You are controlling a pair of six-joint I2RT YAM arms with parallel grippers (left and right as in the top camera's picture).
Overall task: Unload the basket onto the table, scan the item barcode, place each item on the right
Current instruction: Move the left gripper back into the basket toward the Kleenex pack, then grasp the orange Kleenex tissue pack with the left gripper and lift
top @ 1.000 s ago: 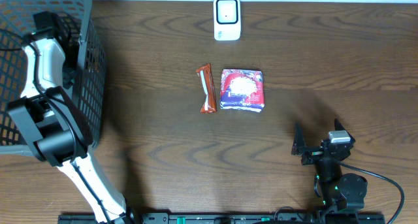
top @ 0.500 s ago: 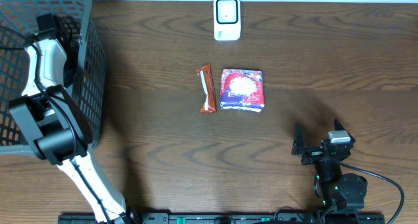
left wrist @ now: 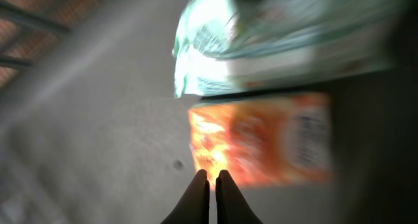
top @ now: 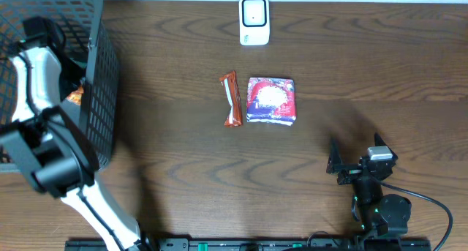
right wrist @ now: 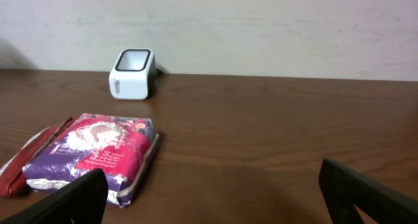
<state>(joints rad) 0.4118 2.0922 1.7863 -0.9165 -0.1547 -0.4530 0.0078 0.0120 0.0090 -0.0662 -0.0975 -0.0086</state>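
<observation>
Left gripper (left wrist: 210,181) was pressed shut inside the grey plastic mesh basket (top: 102,75), upper left of overhead. Its dark tapered tips met the edge of a glossy orange packet (left wrist: 261,142); blurred, pinch unclear. Right gripper (right wrist: 214,191) gaped wide at lower right, holding nothing. White boxy scanner (top: 254,20) top centre; slim red bar (top: 232,99) just beside crinkly purple pouch (top: 271,100), frame centre.

Red snack bar (top: 232,99) is lying just beside purple packet (top: 271,101), mid-table. Dark wooden table (top: 183,156) is bearing both. Grey mesh basket (top: 102,61) is sitting at one corner.
</observation>
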